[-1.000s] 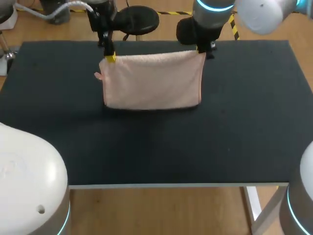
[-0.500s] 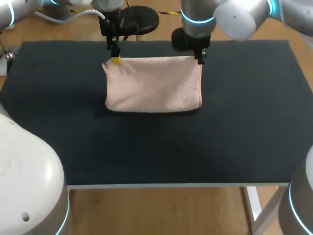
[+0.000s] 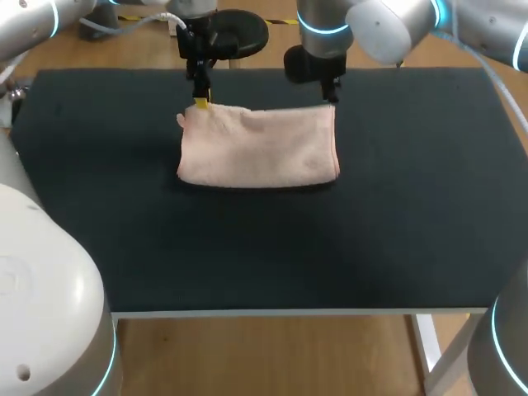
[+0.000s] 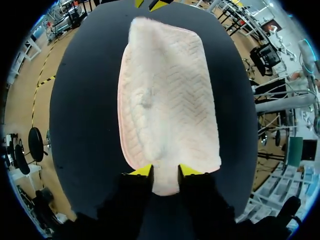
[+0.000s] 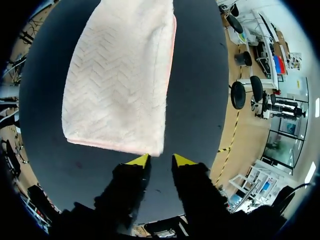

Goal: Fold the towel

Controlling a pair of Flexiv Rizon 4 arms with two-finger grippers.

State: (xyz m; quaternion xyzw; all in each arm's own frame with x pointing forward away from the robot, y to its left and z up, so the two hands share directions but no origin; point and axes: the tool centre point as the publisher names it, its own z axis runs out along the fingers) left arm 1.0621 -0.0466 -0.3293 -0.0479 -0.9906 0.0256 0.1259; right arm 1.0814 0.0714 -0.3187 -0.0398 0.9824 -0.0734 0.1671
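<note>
Black table (image 3: 412,206), towel (image 3: 260,148) flat at far side. Your L gripper (image 4: 165,171) is letting go of towel corner; R gripper (image 5: 161,160) narrow gap, empty.

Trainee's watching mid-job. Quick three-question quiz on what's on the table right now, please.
1. True or false: the pale pink textured towel hangs in the air above the black table.
2. The right gripper is: A) shut on the towel's middle; B) open, a towel corner just ahead of it; C) resting off the table.
3. Fill in: in the head view, the left gripper is at the towel's far ____ corner.
Key: 1 false, it lies on the table; 2 B; 3 left.
</note>
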